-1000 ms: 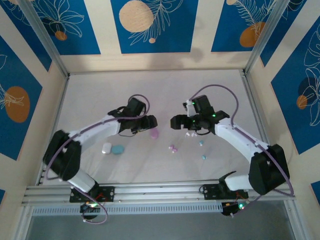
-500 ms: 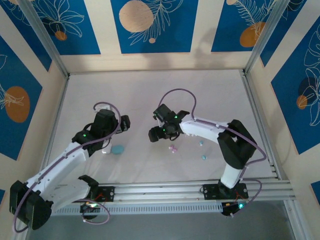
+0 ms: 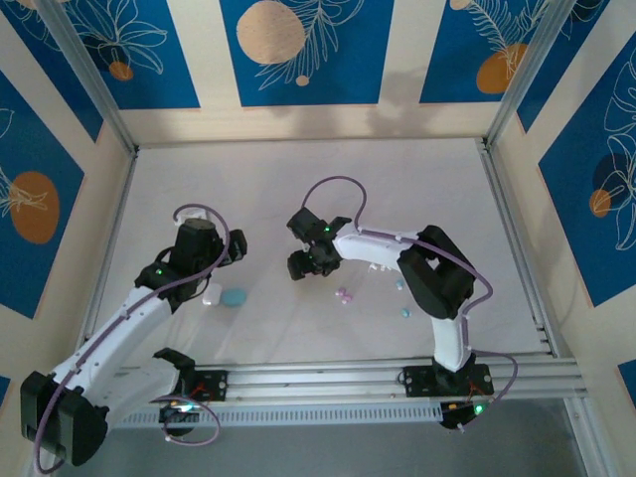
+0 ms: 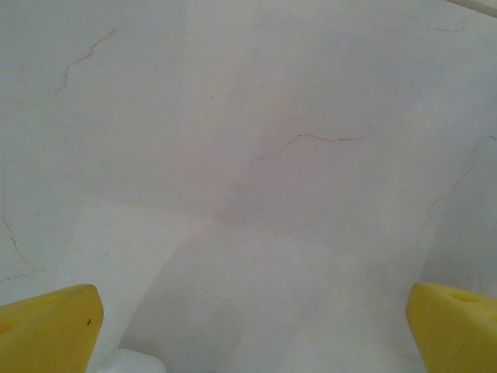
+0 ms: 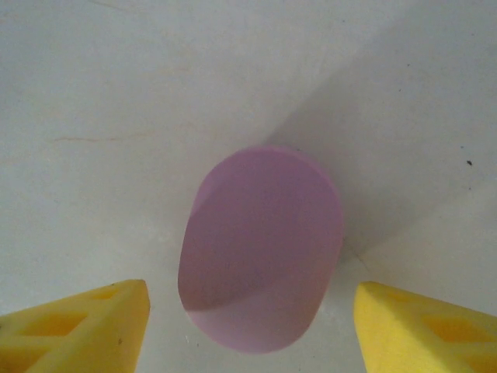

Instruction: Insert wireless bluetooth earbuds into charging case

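The right fingers (image 5: pixel 85 318) hang spread either side of the pink case (image 5: pixel 260 245) on the bench (image 5: pixel 116 93); best to lower squarely and pinch its narrow width. The left fingers (image 4: pixel 46 326) are released too, and the pink earbuds (image 3: pixel 344 294) lie loose near the middle of the table.

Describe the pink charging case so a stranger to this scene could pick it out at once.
On the pale table, find the right arm's end effector near the middle. The pink case lies flat between its open yellow fingers. It is the lone pink oval pebble, far bigger than the pink earbuds; the teal case and white case sit by the left arm.
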Robot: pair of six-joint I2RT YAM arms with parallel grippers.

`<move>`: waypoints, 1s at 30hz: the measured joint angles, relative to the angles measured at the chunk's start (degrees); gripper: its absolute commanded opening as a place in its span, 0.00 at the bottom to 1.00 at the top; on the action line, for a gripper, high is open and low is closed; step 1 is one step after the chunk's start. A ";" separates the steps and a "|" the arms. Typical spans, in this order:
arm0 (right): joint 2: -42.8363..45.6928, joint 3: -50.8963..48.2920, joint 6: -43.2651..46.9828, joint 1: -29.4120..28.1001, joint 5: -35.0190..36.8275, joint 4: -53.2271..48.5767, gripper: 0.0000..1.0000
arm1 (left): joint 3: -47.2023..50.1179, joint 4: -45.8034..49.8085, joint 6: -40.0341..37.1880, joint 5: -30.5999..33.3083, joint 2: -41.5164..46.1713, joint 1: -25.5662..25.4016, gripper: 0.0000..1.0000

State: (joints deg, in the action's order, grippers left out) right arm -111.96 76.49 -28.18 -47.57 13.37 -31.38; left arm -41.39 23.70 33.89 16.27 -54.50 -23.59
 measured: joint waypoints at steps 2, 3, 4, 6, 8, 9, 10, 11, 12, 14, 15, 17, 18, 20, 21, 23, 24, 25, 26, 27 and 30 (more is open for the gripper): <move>-0.76 0.46 -0.11 -0.04 0.42 -0.04 0.64 | 0.00 0.61 0.00 -0.31 0.00 0.24 1.00; -1.03 0.55 -0.20 -0.07 0.52 -0.13 0.63 | 0.00 0.81 0.02 -0.42 0.00 0.37 1.00; -1.38 0.68 -0.22 -0.07 0.83 -0.26 0.62 | 0.00 0.98 0.02 -0.70 -0.04 0.52 1.00; -1.99 1.03 -0.11 -0.07 1.31 -0.63 0.59 | 0.00 1.03 0.00 -1.05 -0.04 0.81 1.00; -2.27 1.49 0.17 -0.11 1.62 -1.14 0.57 | 0.00 1.01 0.00 -1.29 -0.04 1.05 1.00; -2.32 1.53 0.28 -0.11 1.68 -1.05 0.55 | 0.00 1.03 0.00 -1.44 -0.04 1.14 1.00; -2.38 1.57 0.48 -0.15 1.79 -1.09 0.54 | 0.00 1.01 0.00 -1.57 -0.04 1.25 1.00; -2.38 1.57 0.70 -0.15 1.99 -1.16 0.53 | 0.00 0.98 -0.04 -1.75 -0.04 1.36 1.00; -2.38 1.57 0.87 -0.15 2.08 -1.11 0.51 | 0.00 0.96 -0.09 -1.88 -0.02 1.44 1.00; -2.38 1.55 1.44 -0.22 2.10 -0.85 0.46 | 0.00 0.76 -0.46 -2.32 0.09 1.60 1.00; -2.38 1.57 1.88 -0.24 2.08 -0.70 0.44 | 0.00 0.66 -0.48 -2.47 0.24 1.66 1.00; -2.36 1.51 2.91 -0.26 1.92 0.15 0.42 | 0.11 0.26 -0.68 -3.02 0.74 2.01 1.00; -2.25 1.42 3.58 -0.26 1.77 0.72 0.41 | 0.13 0.00 -0.76 -3.43 0.96 2.21 1.00; -1.20 0.17 5.31 -0.24 1.33 2.84 0.41 | 0.26 -1.09 -1.07 -4.94 1.46 2.69 1.00; -0.17 -0.90 6.19 -0.20 1.01 3.96 0.41 | 0.33 -1.66 -1.14 -5.81 1.55 2.86 1.00; 3.15 -3.87 8.46 -0.02 -0.17 6.58 0.41 | 0.48 -2.84 -1.66 -8.39 1.57 3.15 1.00; 5.29 -5.55 9.64 0.20 -0.90 7.96 0.41 | 0.59 -3.63 -2.05 -9.97 1.57 3.23 1.00; 7.80 -7.26 10.88 0.42 -1.88 9.44 0.41 | 0.66 -4.48 -2.62 -11.82 1.57 3.23 0.99; 10.97 -9.40 12.52 0.76 -3.58 11.52 0.41 | 0.68 -5.40 -3.08 -14.23 1.53 3.26 0.97; 13.70 -11.06 14.10 1.20 -5.25 13.27 0.41 | 0.68 -6.47 -3.37 -16.22 1.46 3.26 0.96; 23.30 -16.74 20.92 3.13 -11.34 20.24 0.40 | 0.59 -10.58 -4.33 -24.28 0.26 3.34 0.92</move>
State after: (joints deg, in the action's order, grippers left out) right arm -88.66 59.75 -7.27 -44.45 2.02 -11.14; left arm -40.80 13.13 29.56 -8.01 -54.24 -20.25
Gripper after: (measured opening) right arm 0.406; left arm 0.938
